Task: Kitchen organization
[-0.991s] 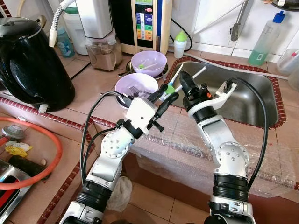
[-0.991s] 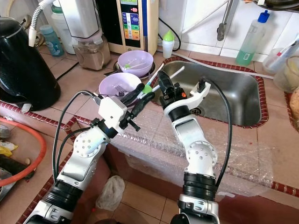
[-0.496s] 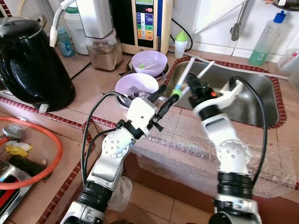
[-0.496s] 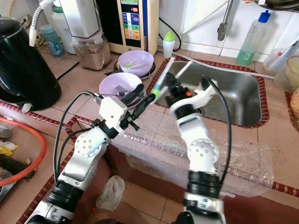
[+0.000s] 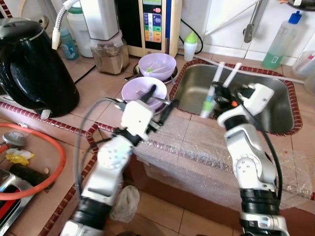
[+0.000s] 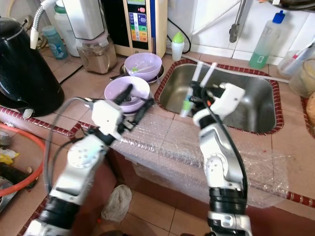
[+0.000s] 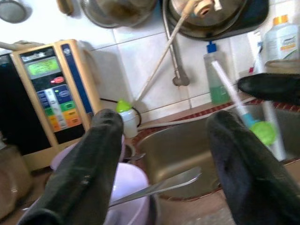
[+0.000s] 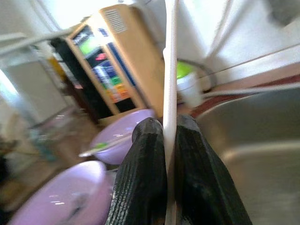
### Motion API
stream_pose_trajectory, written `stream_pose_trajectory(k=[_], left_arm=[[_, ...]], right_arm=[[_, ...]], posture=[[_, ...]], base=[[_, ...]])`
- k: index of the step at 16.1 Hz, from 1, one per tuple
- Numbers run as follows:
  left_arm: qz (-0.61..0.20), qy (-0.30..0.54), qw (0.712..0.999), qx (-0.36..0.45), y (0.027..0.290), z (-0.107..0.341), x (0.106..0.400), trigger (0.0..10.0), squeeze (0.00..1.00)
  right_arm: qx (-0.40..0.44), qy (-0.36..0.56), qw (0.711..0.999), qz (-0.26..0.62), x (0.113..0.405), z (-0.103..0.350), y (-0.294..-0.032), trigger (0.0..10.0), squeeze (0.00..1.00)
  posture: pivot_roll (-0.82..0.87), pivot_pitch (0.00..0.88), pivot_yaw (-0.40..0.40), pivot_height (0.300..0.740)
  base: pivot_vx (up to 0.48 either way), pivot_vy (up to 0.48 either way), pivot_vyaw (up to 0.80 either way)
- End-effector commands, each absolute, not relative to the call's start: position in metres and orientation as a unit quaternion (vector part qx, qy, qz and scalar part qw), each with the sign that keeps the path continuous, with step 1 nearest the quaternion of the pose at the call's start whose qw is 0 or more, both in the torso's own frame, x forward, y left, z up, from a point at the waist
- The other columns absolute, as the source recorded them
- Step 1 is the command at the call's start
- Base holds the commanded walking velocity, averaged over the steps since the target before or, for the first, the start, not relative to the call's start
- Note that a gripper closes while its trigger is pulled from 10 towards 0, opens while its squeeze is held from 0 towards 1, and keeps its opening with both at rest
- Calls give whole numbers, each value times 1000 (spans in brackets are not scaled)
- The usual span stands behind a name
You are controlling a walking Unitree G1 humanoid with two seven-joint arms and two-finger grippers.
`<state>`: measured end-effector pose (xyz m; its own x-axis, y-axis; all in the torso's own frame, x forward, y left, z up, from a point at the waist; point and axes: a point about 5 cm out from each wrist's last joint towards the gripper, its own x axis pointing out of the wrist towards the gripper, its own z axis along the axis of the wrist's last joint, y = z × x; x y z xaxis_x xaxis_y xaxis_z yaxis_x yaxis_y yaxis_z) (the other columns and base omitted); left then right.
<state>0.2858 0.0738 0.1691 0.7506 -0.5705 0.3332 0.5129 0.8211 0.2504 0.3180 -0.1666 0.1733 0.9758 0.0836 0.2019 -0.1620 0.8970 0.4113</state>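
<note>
My right gripper (image 5: 220,97) is shut on two thin white sticks (image 5: 218,73) with a green piece (image 5: 208,103) low on one. It holds them nearly upright over the left part of the steel sink (image 5: 266,115). In the right wrist view the fingers (image 8: 143,178) pinch a white stick (image 8: 169,89). My left gripper (image 5: 158,102) is open, with nothing in it, at the right rim of the near purple bowl (image 5: 137,88), which holds a fork. In the left wrist view its fingers (image 7: 93,159) stand wide apart. A second purple bowl (image 5: 158,63) sits behind.
A black kettle (image 5: 29,64) stands at the left. A water-machine panel (image 5: 155,24) and a small green-capped bottle (image 5: 190,46) line the back wall. A green soap bottle (image 5: 278,42) stands behind the sink. Bubble wrap (image 5: 197,147) covers the counter's front edge. An orange hose (image 5: 55,169) lies at the lower left.
The right gripper has carried the white sticks to the right, away from the left gripper and over the sink, tipping them upright. The left gripper has drawn back toward the near bowl.
</note>
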Motion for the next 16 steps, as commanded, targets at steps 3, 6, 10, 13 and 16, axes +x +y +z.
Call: stream_pose_trajectory(k=[3, 6, 10, 13, 16], left_arm=[[-272, -187, 941, 80, 83, 168, 278, 10000, 0], [-259, -172, 948, 69, 84, 165, 273, 10000, 0], [-261, -162, 949, 63, 83, 168, 271, 10000, 0], [-261, -158, 950, 63, 84, 169, 271, 10000, 0], [-261, -155, 951, 63, 85, 169, 270, 10000, 0]], right_arm=[[170, -104, 979, 38, 309, 171, -174, 0, 0], [134, -82, 987, 36, 302, 158, -171, 10000, 0], [117, -81, 989, 41, 298, 153, -165, 10000, 0], [116, -81, 989, 41, 298, 151, -166, 10000, 0], [117, -79, 989, 42, 297, 150, -164, 10000, 0]], posture=[[-67, 0, 71, 740], [-64, 0, 74, 740], [-64, 0, 74, 740], [-64, 0, 75, 740], [-62, 0, 77, 740]], base=[[0, 0, 0], [0, 0, 0], [0, -233, -456], [0, -314, -569], [0, -328, 0]])
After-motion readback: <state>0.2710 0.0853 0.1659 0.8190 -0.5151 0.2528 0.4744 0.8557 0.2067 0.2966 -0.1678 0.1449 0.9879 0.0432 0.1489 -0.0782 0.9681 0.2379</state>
